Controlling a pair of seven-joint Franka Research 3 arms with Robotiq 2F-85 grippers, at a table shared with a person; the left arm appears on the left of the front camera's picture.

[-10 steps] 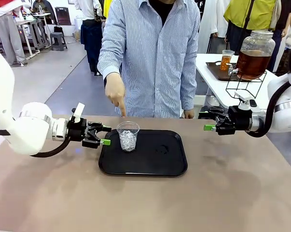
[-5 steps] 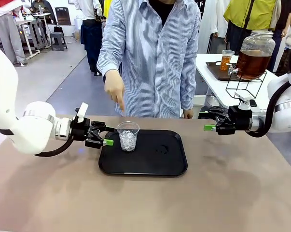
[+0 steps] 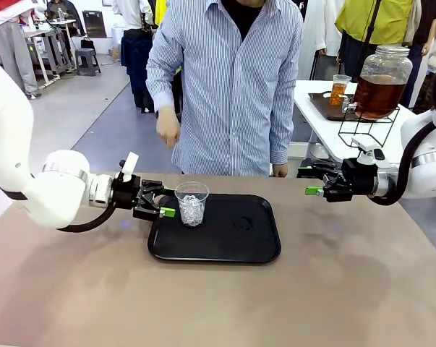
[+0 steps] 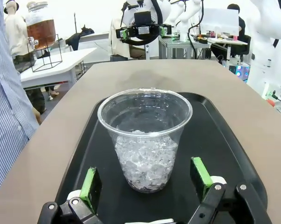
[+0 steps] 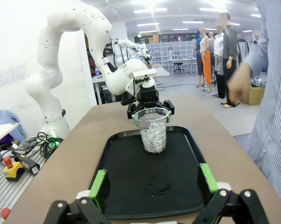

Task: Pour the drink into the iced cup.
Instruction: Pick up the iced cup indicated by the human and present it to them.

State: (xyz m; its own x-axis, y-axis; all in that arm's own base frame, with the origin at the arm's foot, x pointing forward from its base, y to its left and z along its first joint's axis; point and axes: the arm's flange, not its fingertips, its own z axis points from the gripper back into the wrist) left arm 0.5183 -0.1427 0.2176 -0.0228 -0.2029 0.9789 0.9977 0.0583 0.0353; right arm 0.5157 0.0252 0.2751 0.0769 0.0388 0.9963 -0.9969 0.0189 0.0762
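The iced cup, clear plastic and half full of ice, stands on the left part of a black tray. My left gripper is open just left of the cup. In the left wrist view its green pads flank the cup without touching it. My right gripper hangs open over the table's far right, empty, facing the cup across the tray. The amber-brown drink fills a big glass jar on a side table at the back right.
A person in a striped shirt stands at the far edge, one hand raised above the table. A small cup of orange liquid sits on a brown tray beside the jar's wire stand. Bare brown tabletop lies in front of the tray.
My left gripper has slid right, closer to the cup. The person's hand, which pointed down at the cup, has lifted away. My right arm has stayed still.
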